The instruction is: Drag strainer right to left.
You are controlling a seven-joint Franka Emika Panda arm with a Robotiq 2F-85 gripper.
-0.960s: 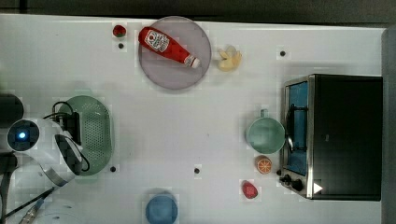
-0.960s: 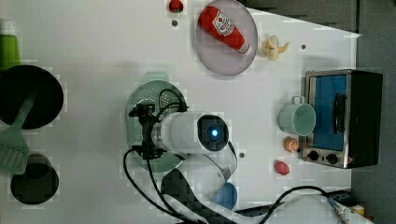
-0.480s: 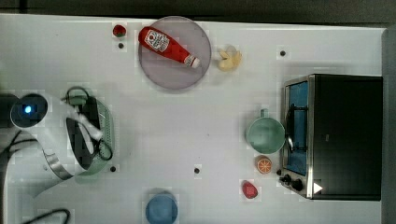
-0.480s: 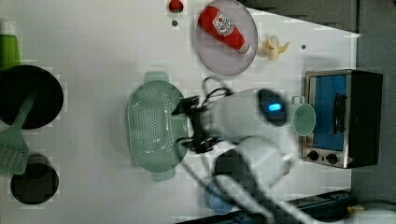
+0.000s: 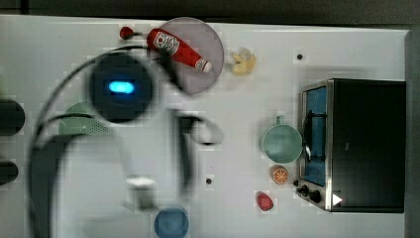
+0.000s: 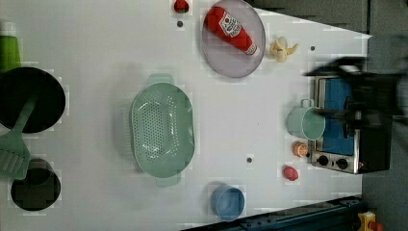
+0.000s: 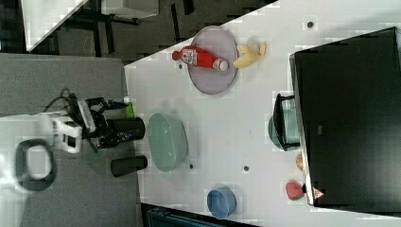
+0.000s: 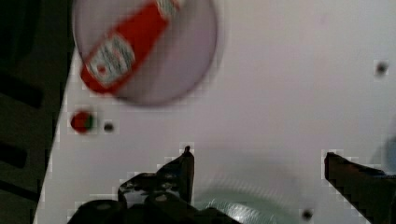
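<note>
Strainer (image 6: pixel 162 129) sits on the white table (image 6: pixel 96 48) toward the left view's left, well apart from the toaster oven (image 6: pixel 346 125) and the mug (image 6: pixel 305 122). My gripper (image 8: pixel 257 172) is wide open, holds nothing and is clear of the strainer. I judge the drag done; only my retreat seems left.

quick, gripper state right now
Gripper: open, fingers spread wide, holding nothing; the strainer sits free on the table.
</note>
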